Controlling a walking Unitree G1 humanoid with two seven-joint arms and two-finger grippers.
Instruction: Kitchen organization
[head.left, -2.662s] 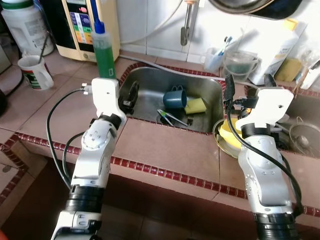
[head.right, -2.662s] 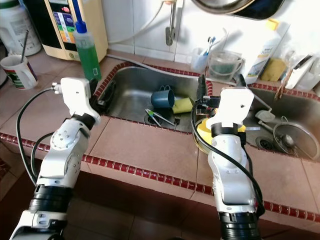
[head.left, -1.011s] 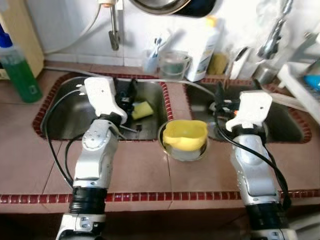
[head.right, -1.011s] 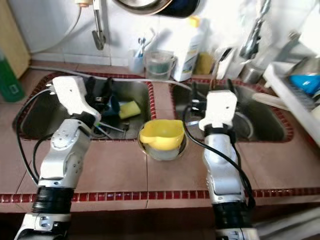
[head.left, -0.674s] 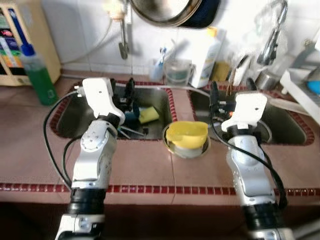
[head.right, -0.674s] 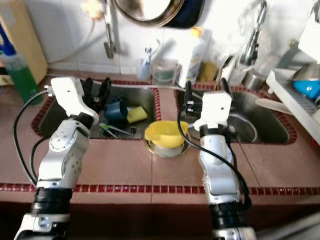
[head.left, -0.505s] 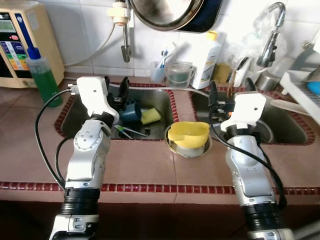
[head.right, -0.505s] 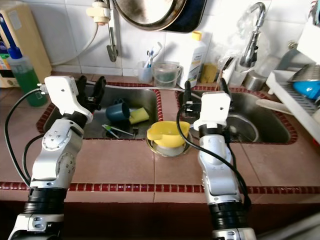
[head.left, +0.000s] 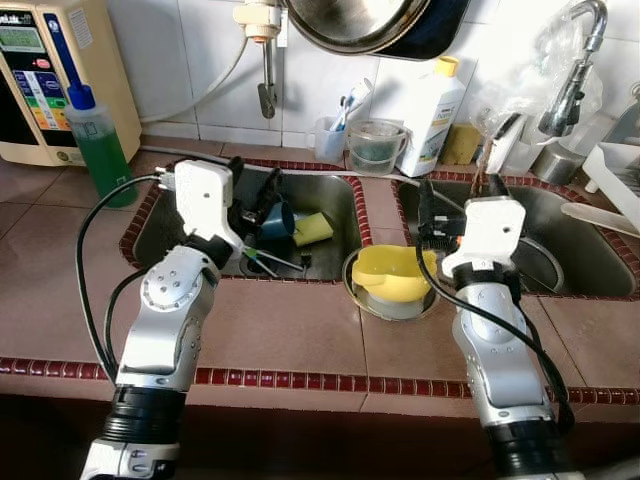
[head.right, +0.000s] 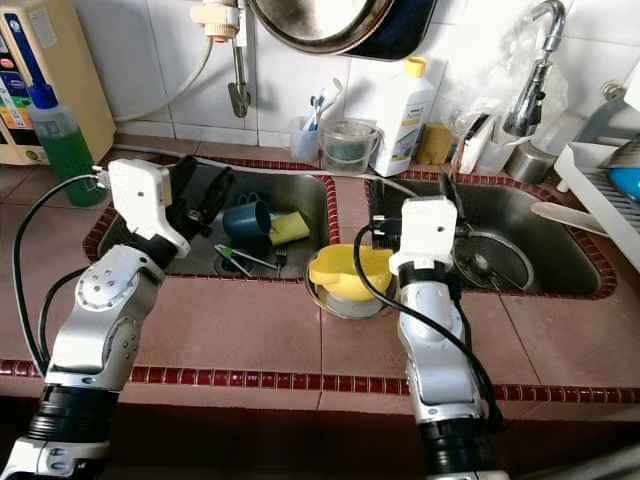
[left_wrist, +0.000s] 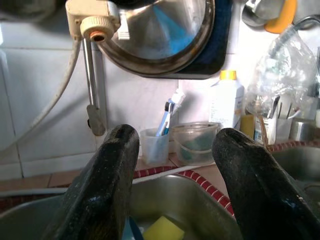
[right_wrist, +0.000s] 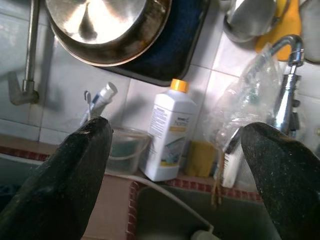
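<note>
Fingers (left_wrist: 105, 190) apart, L & R, over sinks (head.left: 345, 190)

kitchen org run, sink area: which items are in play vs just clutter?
In play:
- blue mug, yellow sponge and cutlery in the left sink
- yellow jug in a steel bowl on the divider
- left pincer, open over the left sink

Lying about:
- green soap bottle
- white bottle
- toothbrush cup
</note>
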